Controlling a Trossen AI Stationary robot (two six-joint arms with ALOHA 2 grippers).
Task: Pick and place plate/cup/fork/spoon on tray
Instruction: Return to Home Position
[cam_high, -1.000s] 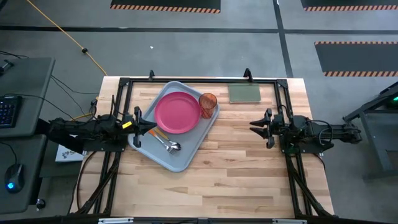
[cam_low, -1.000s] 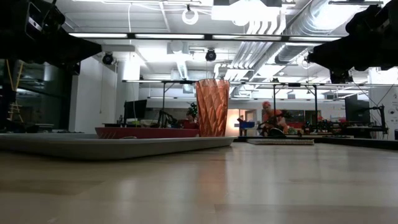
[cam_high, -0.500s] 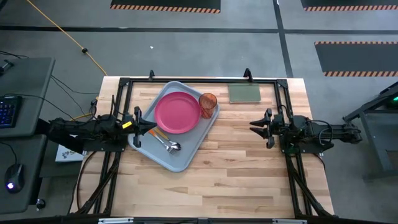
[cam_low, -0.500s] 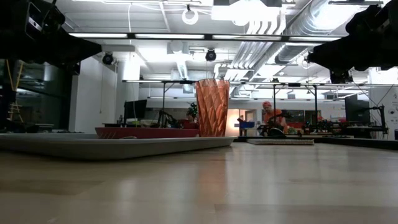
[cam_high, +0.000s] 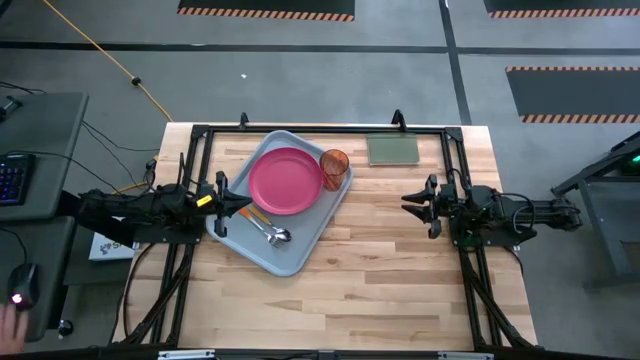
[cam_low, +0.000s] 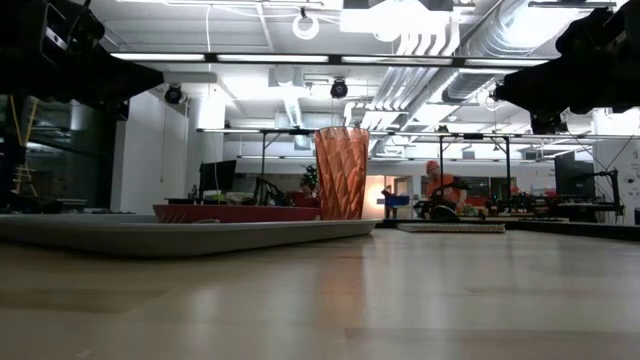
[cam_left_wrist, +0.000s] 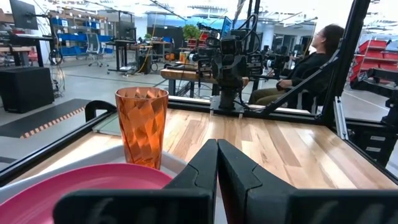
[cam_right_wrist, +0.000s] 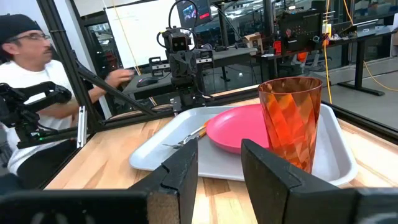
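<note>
Seen from above, the tray (cam_high: 279, 202) lies tilted on the worktop's (cam_high: 380, 270) left half, with the plate (cam_high: 285, 181) on its far part. The fork (cam_high: 256, 215) and spoon (cam_high: 271, 232) lie side by side on the tray at about 7 o'clock from the plate, and the cup (cam_high: 335, 165) stands on the tray's right corner at 3 o'clock from the plate, just beside its rim. The level view hides the cutlery: it shows only the tray's rim (cam_low: 150, 235), the plate's edge (cam_low: 235, 212) and the cup (cam_low: 342, 172) upright. A green pad (cam_high: 392, 149) lies on the worktop a narrow gap away at 2 o'clock from the tray.

The left gripper (cam_high: 243, 207) hangs over the tray's left edge. Its own camera shows the jaws pressed together, holding nothing, with the plate (cam_left_wrist: 81, 180) and cup (cam_left_wrist: 142, 126) just beyond.

The right gripper (cam_high: 408, 203) hangs over bare worktop at 3 o'clock from the tray, well apart from it. Its own camera shows the jaws spread a little, holding nothing, and a seated person (cam_right_wrist: 25, 93) beyond the worktop.
</note>
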